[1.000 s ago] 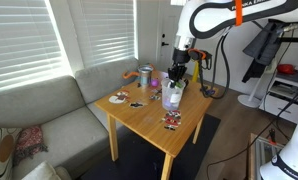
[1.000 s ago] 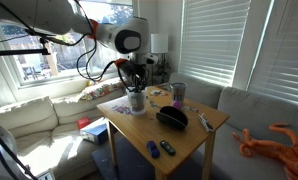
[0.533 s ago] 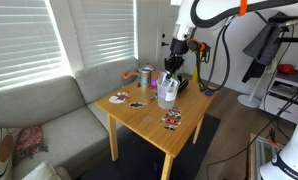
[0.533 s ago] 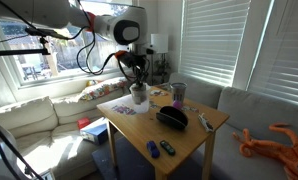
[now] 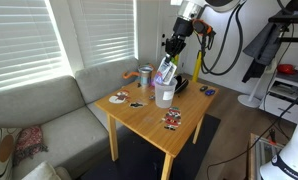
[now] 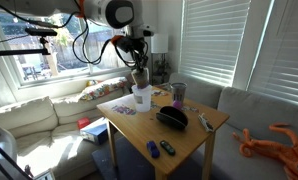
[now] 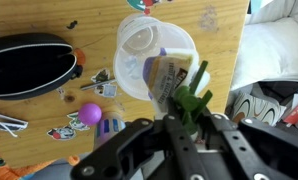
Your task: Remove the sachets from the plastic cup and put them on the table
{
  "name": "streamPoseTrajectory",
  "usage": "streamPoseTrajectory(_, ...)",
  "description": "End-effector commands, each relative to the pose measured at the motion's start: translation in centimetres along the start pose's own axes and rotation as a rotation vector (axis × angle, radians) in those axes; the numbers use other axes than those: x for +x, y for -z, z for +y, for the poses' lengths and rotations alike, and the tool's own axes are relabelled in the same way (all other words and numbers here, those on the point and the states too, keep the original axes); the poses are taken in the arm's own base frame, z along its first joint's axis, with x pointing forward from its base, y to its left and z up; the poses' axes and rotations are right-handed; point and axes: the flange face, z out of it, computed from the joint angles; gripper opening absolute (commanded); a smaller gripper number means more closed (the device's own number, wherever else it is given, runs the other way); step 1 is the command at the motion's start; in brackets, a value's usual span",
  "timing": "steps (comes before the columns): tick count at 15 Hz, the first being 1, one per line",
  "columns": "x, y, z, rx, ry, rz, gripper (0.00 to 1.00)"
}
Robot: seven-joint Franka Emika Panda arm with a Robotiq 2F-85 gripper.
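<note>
The plastic cup (image 5: 165, 96) stands upright on the light-wood table (image 5: 154, 125); it also shows in the other exterior view (image 6: 141, 98) and from above in the wrist view (image 7: 144, 50). My gripper (image 5: 171, 48) is above the cup, shut on a bunch of sachets (image 5: 166, 70), pale with green ends. In an exterior view (image 6: 140, 76) the sachets hang from the gripper (image 6: 138, 55) just over the cup's rim. In the wrist view the sachets (image 7: 174, 80) sit between the fingers of the gripper (image 7: 185, 120). I cannot tell whether more sachets lie in the cup.
A grey metallic cylinder with blue marking (image 5: 146, 76) stands behind the cup. A black oval case (image 7: 29, 65) and a purple ball (image 7: 90, 114) lie beside it. Small cards and stickers (image 5: 172, 121) are scattered on the table. A grey sofa (image 5: 49, 110) adjoins the table.
My gripper has risen straight up from the cup, drawing the bunch of sachets out with it. The cup has stayed on the table.
</note>
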Motion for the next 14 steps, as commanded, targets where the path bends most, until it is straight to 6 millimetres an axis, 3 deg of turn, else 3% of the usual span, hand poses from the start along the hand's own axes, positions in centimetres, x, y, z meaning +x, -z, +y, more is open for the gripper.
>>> streamPoseTrajectory(1, -0.7, 3.7, 0.3, 0.023, -0.018, 0.038, 0.05)
streamPoseTrajectory(7, -2.0, 7.4, 3.2, 0.032, -0.034, 0.055, 0.05)
streamPoseTrajectory(12, -3.8, 8.1, 7.5, 0.015, 0.041, -0.050, 0.05)
streamPoseTrajectory(14, -4.3, 7.1, 9.0, 0.017, 0.107, -0.116, 0.05)
